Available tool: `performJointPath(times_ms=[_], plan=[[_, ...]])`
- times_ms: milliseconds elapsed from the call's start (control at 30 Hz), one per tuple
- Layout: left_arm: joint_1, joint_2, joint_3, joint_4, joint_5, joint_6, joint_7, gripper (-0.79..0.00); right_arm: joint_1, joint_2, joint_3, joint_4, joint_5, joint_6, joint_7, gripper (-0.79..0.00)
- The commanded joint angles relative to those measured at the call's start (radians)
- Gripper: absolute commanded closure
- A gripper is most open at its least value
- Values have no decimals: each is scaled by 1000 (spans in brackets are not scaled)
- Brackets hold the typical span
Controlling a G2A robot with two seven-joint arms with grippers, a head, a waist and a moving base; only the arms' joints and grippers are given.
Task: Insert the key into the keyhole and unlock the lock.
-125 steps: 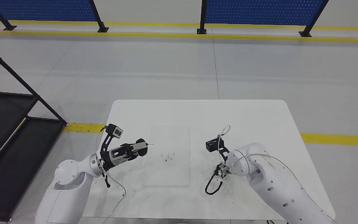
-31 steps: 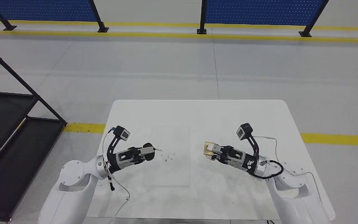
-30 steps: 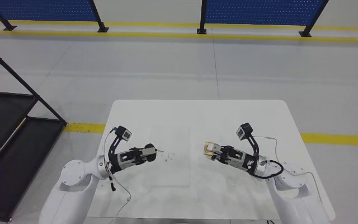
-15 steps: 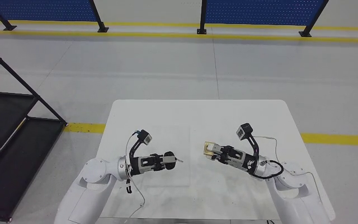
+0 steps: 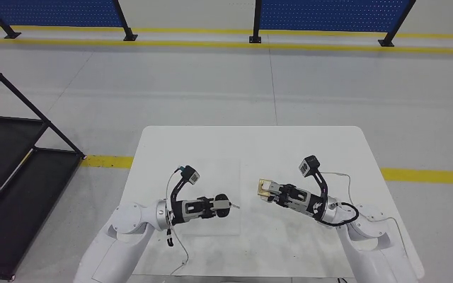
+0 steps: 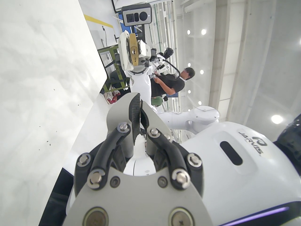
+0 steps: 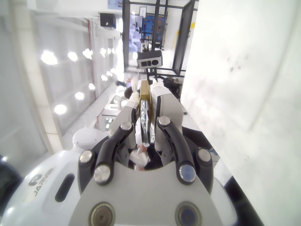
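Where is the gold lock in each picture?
Top view: the lock is at the tip of the right gripper, over the table a little right of its middle, across from the key in the left gripper.
Left wrist view: the lock is far off, facing the camera, past the table's edge.
Right wrist view: the lock is close up, edge-on, clamped in that arm's own gripper.
Shared landmark: the white table.

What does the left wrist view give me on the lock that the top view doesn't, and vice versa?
Left wrist only: the brass face of the lock with its keyhole, turned toward the left gripper. Top only: the gap between the tip of the key and the lock. Both: the right gripper shut on the lock, the left gripper shut too.
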Motion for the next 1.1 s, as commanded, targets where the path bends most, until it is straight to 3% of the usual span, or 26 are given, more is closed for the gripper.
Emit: performJointPath(times_ms=[0,300,633,1067], plan=[[3,1,-1,-4,18,-7,24,0,0,0,0,0,0,0,0,0],[3,1,0,-5,23,-8,27,0,-2,1,1,-4,-25,-12,-15,0],[3,1,0,-5,23,-8,27,0,-77,20,57,-28,-15,-87,30,0],[3,1,0,-5,23,-8,27,0,-139,37,80,-69,1,-87,66,0]])
